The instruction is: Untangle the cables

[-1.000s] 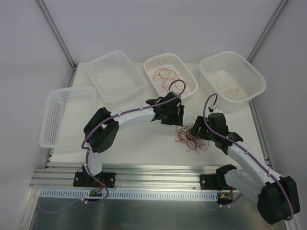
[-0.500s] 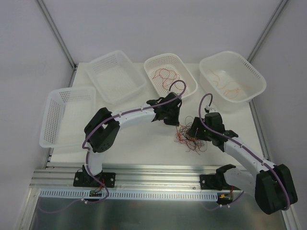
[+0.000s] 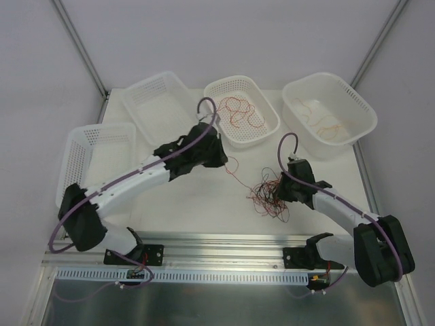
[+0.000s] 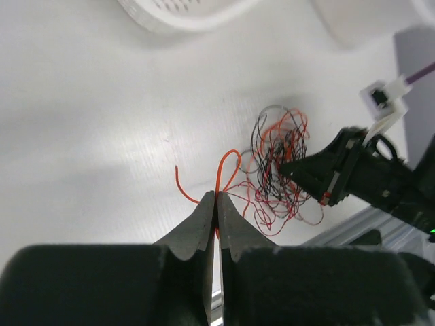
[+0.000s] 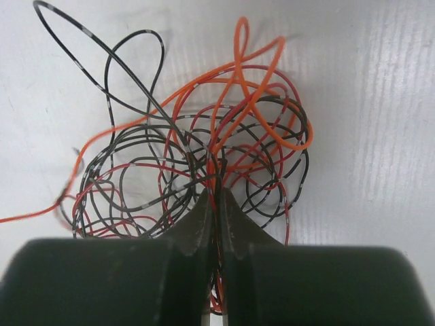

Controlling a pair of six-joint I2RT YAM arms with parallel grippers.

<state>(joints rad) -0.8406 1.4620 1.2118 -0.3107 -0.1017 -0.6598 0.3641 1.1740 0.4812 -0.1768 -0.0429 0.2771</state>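
Observation:
The cables lie as a tangle of thin red, orange and black wires on the white table, right of centre. My left gripper is shut on one orange cable, which runs taut from its tips back to the tangle. My right gripper sits at the tangle's right side, shut on a bunch of red, orange and black strands. The right wrist view shows its tips pinching those strands, and the left wrist view shows the closed left tips.
Four white mesh baskets stand along the back: one at the far left, one behind it, a middle one holding red wires, a right one holding orange wires. The aluminium rail runs along the near edge.
Both grippers have shut. The left arm has drawn back to the left, pulling an orange cable out of the tangle. The right gripper has dropped onto the tangle's right side.

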